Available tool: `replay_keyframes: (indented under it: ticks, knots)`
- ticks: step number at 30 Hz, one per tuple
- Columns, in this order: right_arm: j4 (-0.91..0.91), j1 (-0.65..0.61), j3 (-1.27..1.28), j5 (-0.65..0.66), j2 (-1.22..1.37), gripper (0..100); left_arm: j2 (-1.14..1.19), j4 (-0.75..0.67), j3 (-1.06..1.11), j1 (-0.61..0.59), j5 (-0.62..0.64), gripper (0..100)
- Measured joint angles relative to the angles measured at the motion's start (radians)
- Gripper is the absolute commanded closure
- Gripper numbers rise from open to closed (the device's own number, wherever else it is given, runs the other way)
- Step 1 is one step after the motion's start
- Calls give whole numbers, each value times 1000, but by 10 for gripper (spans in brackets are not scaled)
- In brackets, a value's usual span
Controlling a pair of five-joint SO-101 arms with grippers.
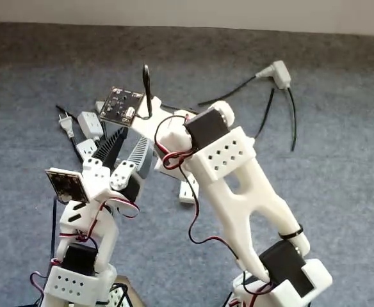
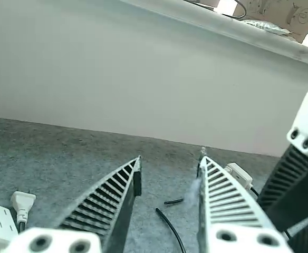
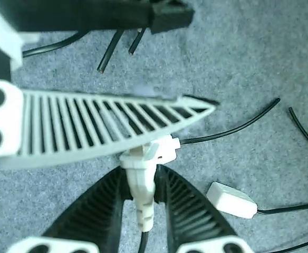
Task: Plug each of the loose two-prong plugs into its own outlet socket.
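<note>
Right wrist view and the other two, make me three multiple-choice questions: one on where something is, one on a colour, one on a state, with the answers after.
1. Where is the white plug nearest the right wrist camera?
A) clamped in the right tool
B) pushed into a socket
C) on top of the left arm

2. What colour are the right tool's fingers?
A) white
B) black
C) orange

3. How is the left tool?
A) shut on a cable
B) shut on nothing
C) open and empty

Answers:
1 A: the plug body sits pinched between the two ribbed fingers.
2 B: both fingers around the plug are black.
3 C: bare carpet shows between its spread fingers.
</note>
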Motion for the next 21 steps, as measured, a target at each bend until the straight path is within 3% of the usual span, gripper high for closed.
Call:
replay_keyframes:
  ticks: [11,21]
  knots:
    - [32,-26,-8,-48,-48,991,-11,52,0,81,2,811]
    - [38,-34,-8,-48,-160,991,-12,75,-2,81,2,811]
